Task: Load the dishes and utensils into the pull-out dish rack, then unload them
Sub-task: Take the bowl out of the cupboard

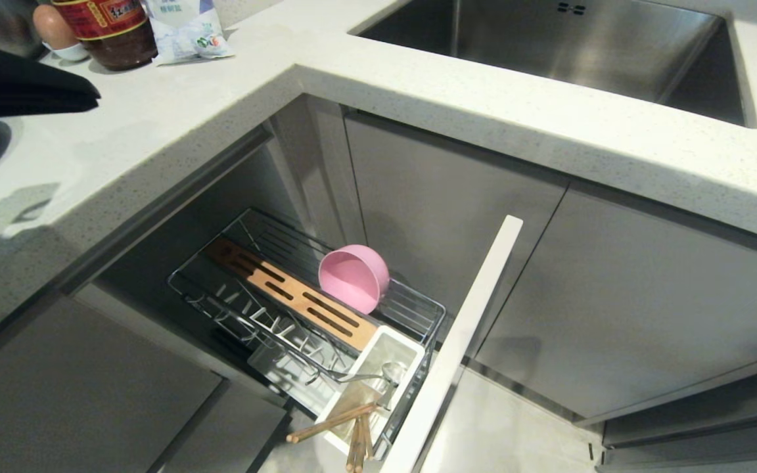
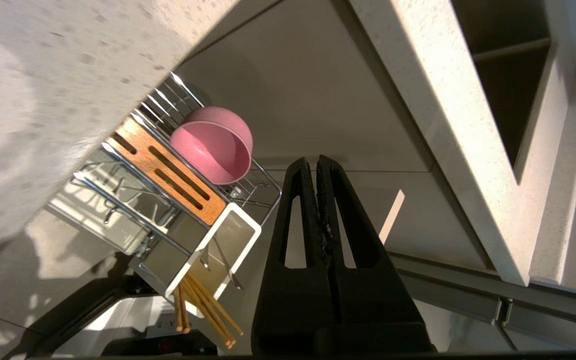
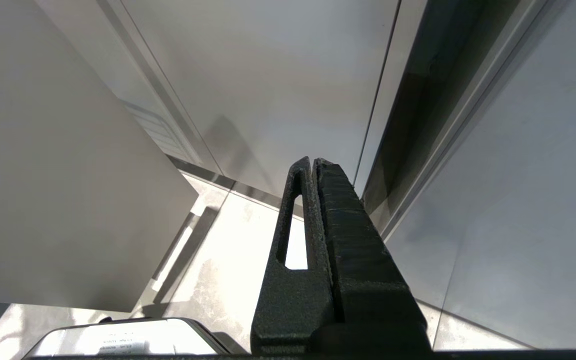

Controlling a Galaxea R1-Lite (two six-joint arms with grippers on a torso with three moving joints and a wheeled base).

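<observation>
We see the left gripper [image 2: 317,161] pressed together, empty, above the countertop beside the pull-out dish rack [image 2: 178,200] holding the pink bowl [image 2: 213,145] and chopsticks [image 2: 208,310]; right gripper [image 3: 313,162] also closed, parked.

Home kitchen: speckled white countertop [image 1: 234,98] with inset steel sink [image 1: 549,46], grey cabinet fronts [image 1: 615,295], sauce jar [image 1: 112,29], egg [image 1: 53,26], pull-out dish rack [image 1: 273,309] below.

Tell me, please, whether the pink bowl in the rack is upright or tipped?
Tipped: the pink bowl rests on its side on the rack's wires, its opening facing sideways.
</observation>
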